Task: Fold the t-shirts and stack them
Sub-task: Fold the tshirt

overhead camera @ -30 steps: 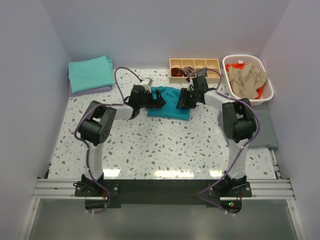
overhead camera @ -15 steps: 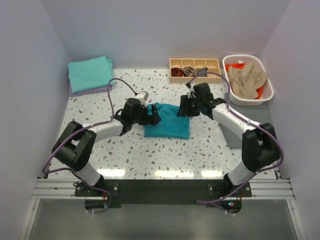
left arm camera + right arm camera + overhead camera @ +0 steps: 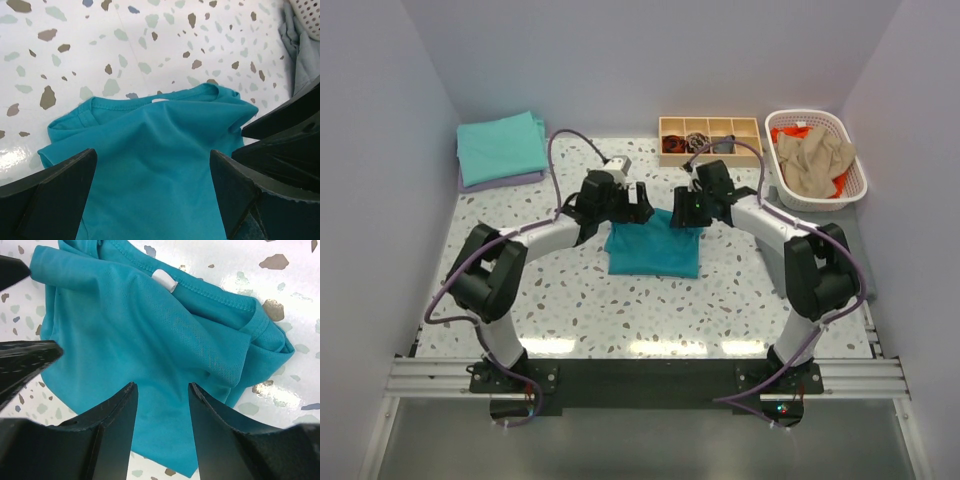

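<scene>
No lettering, brand, number or sign can be read in any view. The only label in sight is a small white neck tag sewn inside the collar of the teal t-shirt on the worktop. Its face shows plain white in the right wrist view, and any print on it is too small to make out.
</scene>
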Motion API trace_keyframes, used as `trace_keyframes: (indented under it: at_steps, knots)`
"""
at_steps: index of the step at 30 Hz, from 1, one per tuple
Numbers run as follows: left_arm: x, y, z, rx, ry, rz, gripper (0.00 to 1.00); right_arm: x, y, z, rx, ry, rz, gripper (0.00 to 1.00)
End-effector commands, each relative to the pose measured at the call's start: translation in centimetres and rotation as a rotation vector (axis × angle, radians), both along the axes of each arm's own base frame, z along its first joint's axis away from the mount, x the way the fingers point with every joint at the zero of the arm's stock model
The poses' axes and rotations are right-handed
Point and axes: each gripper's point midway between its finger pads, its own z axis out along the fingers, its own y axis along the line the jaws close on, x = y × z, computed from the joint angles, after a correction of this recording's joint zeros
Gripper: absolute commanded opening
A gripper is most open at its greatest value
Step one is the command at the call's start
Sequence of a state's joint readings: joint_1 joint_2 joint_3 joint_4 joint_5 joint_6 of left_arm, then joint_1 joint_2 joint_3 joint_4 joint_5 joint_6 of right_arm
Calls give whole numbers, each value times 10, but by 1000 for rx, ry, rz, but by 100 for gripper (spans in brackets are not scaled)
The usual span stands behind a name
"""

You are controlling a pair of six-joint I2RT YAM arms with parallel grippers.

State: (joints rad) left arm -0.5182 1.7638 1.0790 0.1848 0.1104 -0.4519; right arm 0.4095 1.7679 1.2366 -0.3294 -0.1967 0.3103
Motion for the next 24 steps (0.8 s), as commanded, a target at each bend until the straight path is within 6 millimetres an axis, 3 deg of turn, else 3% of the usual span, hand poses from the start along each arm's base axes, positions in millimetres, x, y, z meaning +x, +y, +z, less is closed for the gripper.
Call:
trace_keyframes:
  at_steps: [1, 11, 18, 24]
  knots:
    - [10, -10, 3, -15, -31, -37, 100, 18, 4, 15, 8, -66, -6, 49]
    - [33, -14, -23, -6, -37, -50, 100, 53, -10, -6, -81, -87, -61, 49]
    - [57, 3, -32, 0, -39, -18, 100, 75, -31, -27, -123, -72, -119, 49]
    - [66, 16, -45, 6, -20, -4, 100, 88, -41, -39, -121, -51, -133, 49]
